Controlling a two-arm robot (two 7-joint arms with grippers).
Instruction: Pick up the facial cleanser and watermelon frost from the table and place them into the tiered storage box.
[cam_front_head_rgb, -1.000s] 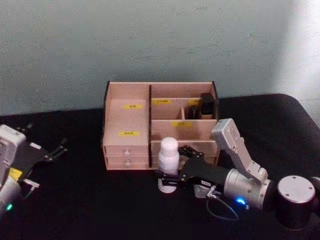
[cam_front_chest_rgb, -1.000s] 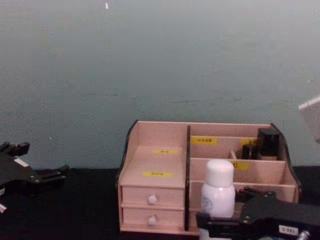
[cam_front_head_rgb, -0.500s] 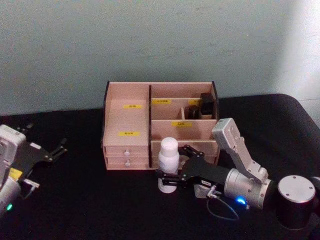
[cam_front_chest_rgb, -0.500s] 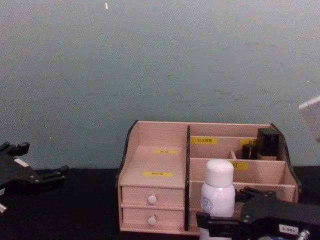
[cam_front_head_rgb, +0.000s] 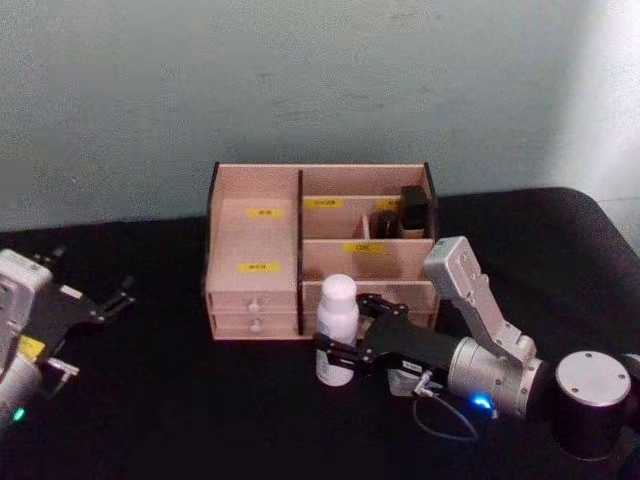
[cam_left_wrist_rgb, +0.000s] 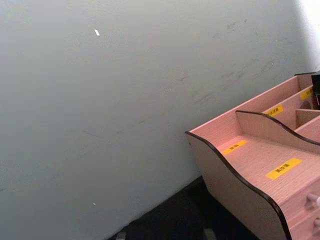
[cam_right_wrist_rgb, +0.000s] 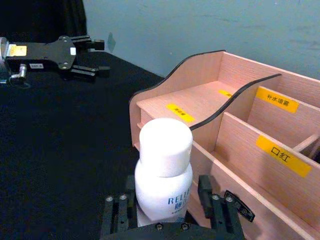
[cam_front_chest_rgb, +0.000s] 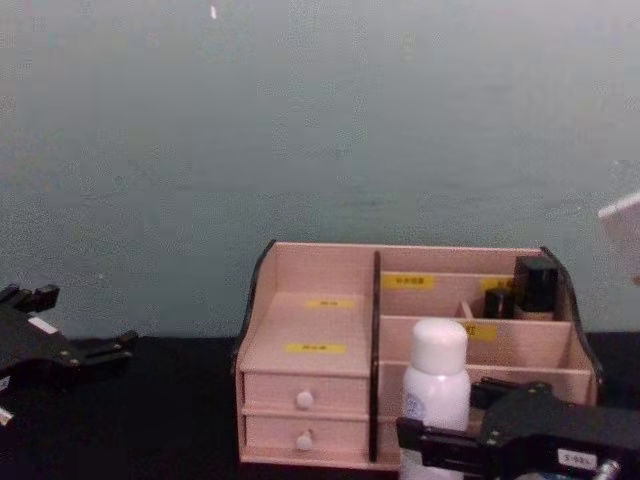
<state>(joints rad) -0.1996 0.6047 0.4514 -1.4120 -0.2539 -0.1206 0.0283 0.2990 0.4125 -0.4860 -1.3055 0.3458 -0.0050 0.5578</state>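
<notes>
The facial cleanser (cam_front_head_rgb: 337, 312) stands upright on the black desk (cam_front_head_rgb: 180, 400), just in front of the tiered storage box (cam_front_head_rgb: 255, 225) and level with the divider between its drawer stack and its open stepped compartments. The right claw (cam_front_head_rgb: 342, 335) reaches in from the robot's right, low and roughly level with the desk. Its fingers (cam_right_wrist_rgb: 212, 205) bracket the lower body of the bottle, one on each side, and are still closing around it; the bottle's base looks to be on the desk. The left claw (cam_front_head_rgb: 88, 273) is parked well apart at the left edge of the desk, its fingers spread and holding nothing. Handling judgement: the bottle is a rigid, smooth plastic cylinder, probably light, with a rounded cap (cam_right_wrist_rgb: 165, 140) that offers no secure purchase. Take hold on the straight body wall, as here, not on the cap or shoulder. The glossy surface may slip or rotate under weak pressure, and the low grip leaves much of the height above the fingers, so the bottle may tip during lifting. Keep the bottle vertical and raise it above the front wall of the box before moving rearward. Small black containers (cam_front_head_rgb: 412, 210) already occupy the rear right compartment; the front tiers look free.
</notes>
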